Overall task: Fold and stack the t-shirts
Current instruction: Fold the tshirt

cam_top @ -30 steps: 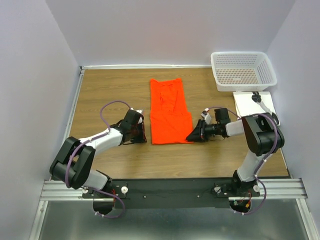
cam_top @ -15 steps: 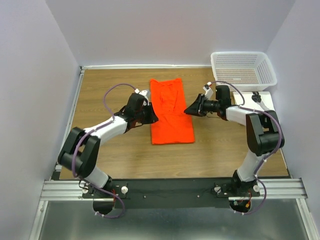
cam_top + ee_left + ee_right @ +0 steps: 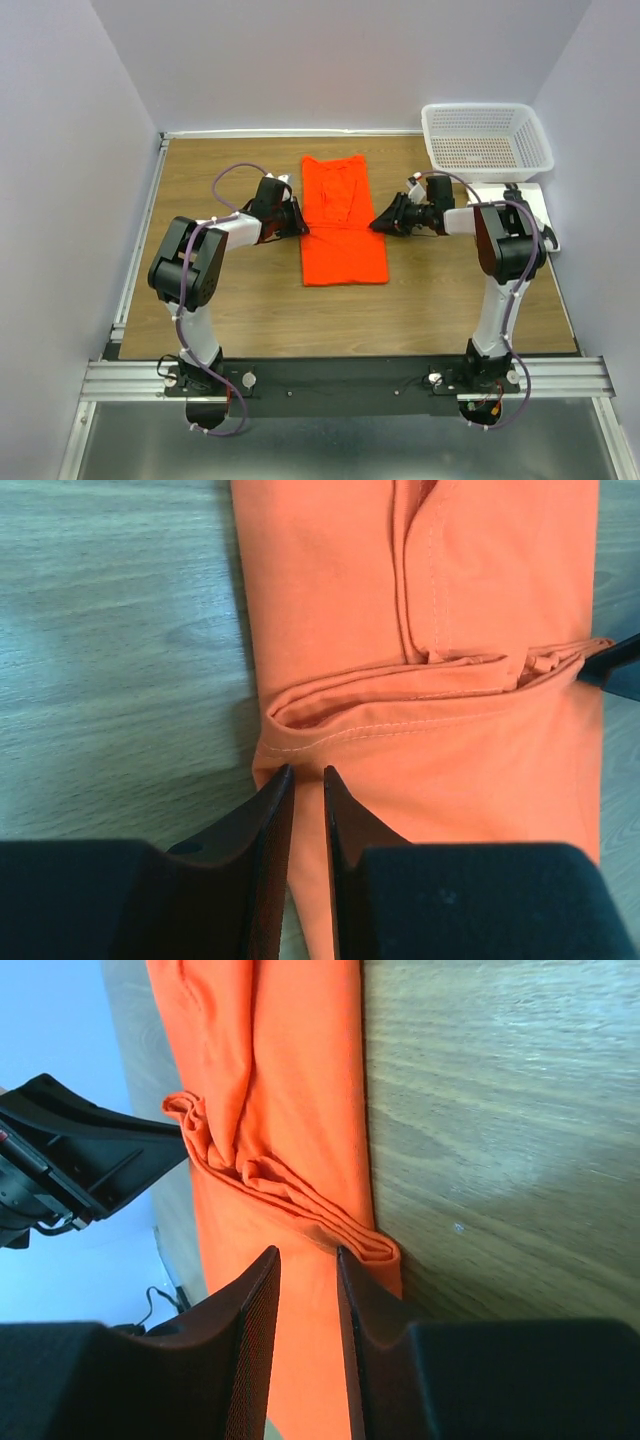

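Both pincers look part open at the side edges of the t-shirt (image 3: 342,215), left pincer (image 3: 303,780) and right pincer (image 3: 308,1260) level with each other at the bunched crease (image 3: 420,670), I'd guess so the next fold lifts evenly. It lies flat on the table (image 3: 220,170), spanning the gap between them.

The bright orange-red cloth t-shirt (image 3: 450,680) runs off the left wrist view at 12 and 6 o'clock. Neither pair of jaws pinches it. The right arm (image 3: 470,218) partly hides the white flat board (image 3: 530,193).
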`<action>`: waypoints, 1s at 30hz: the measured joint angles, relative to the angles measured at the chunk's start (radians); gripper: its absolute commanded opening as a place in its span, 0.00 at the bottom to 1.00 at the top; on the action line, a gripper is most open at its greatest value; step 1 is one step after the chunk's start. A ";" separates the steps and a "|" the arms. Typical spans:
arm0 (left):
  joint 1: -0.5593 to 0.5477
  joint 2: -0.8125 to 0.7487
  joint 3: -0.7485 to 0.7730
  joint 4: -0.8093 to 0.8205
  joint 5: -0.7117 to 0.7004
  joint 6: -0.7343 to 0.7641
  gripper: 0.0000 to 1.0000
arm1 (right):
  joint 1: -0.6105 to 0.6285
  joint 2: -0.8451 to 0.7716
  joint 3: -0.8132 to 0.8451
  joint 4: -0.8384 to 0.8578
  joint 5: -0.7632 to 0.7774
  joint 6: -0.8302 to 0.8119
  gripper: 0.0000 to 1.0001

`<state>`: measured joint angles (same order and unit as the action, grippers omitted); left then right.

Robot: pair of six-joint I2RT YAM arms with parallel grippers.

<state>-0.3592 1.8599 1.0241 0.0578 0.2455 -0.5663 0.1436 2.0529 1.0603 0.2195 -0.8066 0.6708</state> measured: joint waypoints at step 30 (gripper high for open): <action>-0.176 -0.583 -0.244 -0.397 -0.350 0.035 0.77 | 0.367 -0.533 -0.173 -0.696 0.711 -0.129 0.55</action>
<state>-0.5350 1.2770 0.7799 -0.3393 -0.1047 -0.5312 0.5102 1.5200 0.8875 -0.4767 -0.0952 0.5419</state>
